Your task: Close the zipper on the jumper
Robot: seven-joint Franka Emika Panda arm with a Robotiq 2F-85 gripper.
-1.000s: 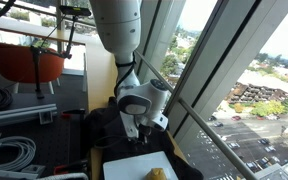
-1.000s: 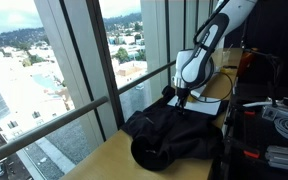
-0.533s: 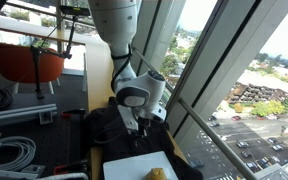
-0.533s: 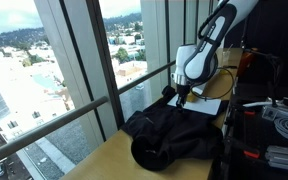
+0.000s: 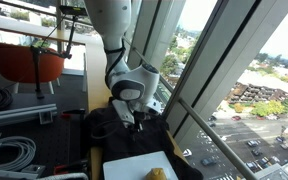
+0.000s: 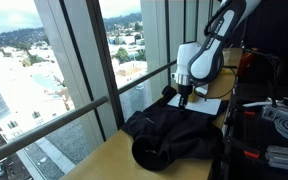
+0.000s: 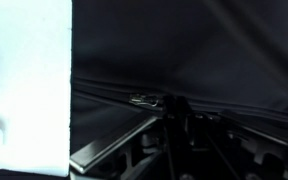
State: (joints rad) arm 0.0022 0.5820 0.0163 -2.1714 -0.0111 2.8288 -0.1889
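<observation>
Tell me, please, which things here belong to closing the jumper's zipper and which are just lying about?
For the job: jumper; zipper.
Lying about: white sheet; orange chair; cables.

The arm point(image 5: 112, 30) and jumper point(image 5: 106, 126) are seen at middle distance in both exterior views, but from opposing sides. The window point(image 5: 229, 90) is placed at frame right in an exterior view and at frame left in an exterior view point(image 6: 74, 70). In the wrist view the jumper is looked down on from very close, with a white sheet point(image 7: 24, 90) at frame left.
</observation>
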